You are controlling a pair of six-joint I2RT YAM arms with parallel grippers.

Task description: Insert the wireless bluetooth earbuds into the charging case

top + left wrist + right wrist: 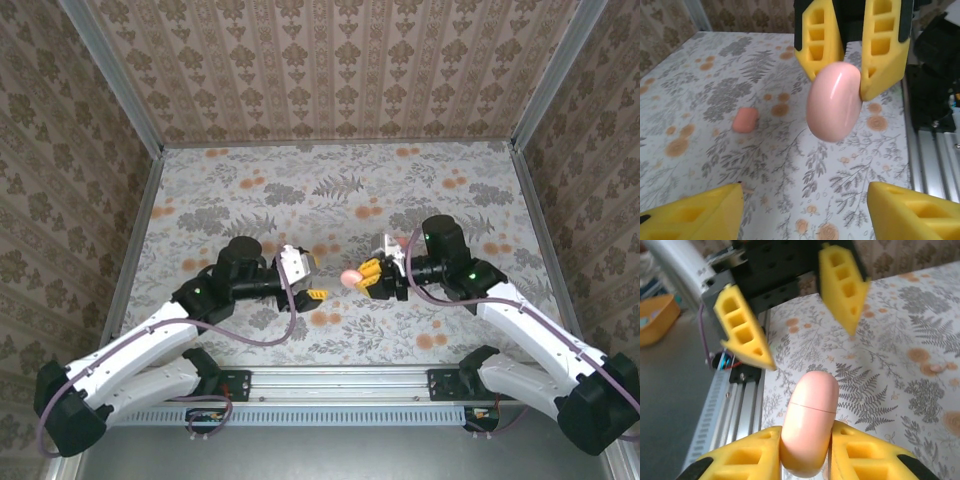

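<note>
Right gripper (pixel 805 435): clamped on the lower half of the charging case (pixel 812 395), one jaw on each flank, holding it clear of the table (pixel 300 190).
Charging case: pink, glossy and pill-shaped, held in the air between the two arms. The seam across it reads as shut.
Left gripper (pixel 810 347): jaws spread with nothing between them, facing the free end of the case and just short of it.
Earbud (pixel 745 120): one salmon-pink nub lies on the floral table, apart from both grippers.
Stage: judged early, with the lid apparently unopened and the earbud not yet picked up.
Risk, case: an off-centre push or pull at the lid could pivot the slick, rounded shell or squeeze it out of the low grip.
Risk, earbud: being far smaller than the jaws, it could be flicked aside by a slightly misplaced pinch and confused with the orange printed blotches (pixel 677 146).
</note>
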